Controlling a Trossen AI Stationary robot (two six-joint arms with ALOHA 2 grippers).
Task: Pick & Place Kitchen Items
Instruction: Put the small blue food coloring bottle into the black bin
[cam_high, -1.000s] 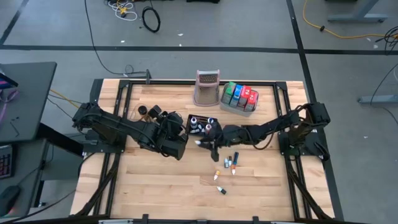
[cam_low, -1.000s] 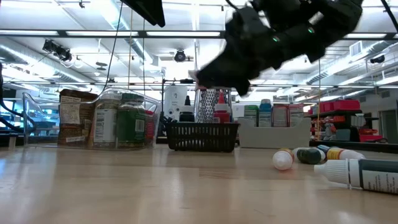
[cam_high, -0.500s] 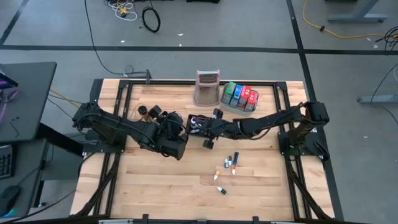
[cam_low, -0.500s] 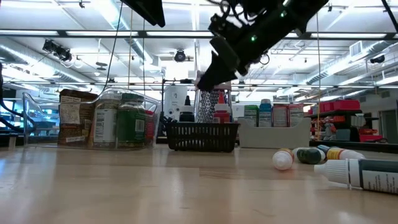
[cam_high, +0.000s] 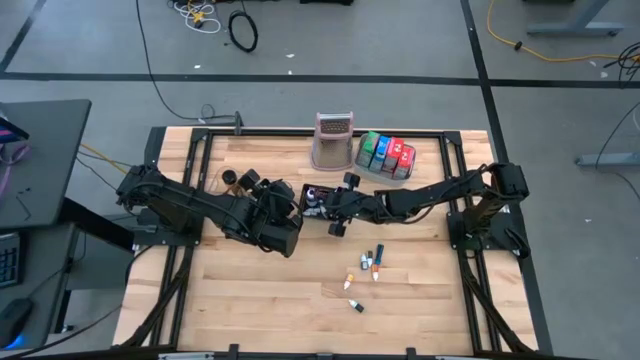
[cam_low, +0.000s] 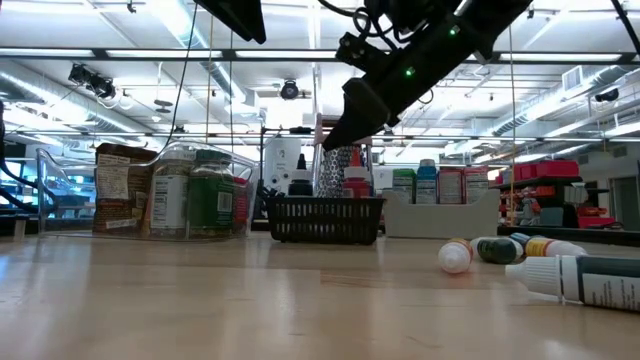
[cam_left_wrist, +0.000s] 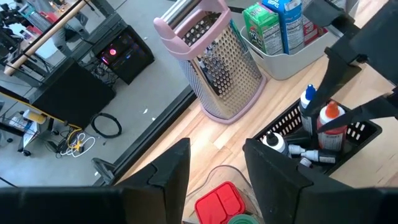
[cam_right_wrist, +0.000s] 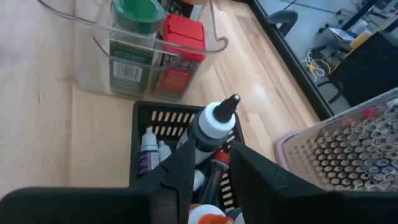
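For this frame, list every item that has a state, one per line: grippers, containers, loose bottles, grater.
Right gripper: above the black mesh basket, empty, jaws part open.
Left gripper: empty, jaws apart, above the clear tub.
Black mesh basket: upright, holding several small bottles.
Clear tub: holds lidded jars.
Grey tray: packets standing upright inside.
Loose bottles: lying on the table.
Box grater: upright.

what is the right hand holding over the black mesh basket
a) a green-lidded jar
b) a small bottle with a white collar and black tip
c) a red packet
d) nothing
d: in the right wrist view the right hand holds nothing above the black mesh basket, which has little bottles in it.
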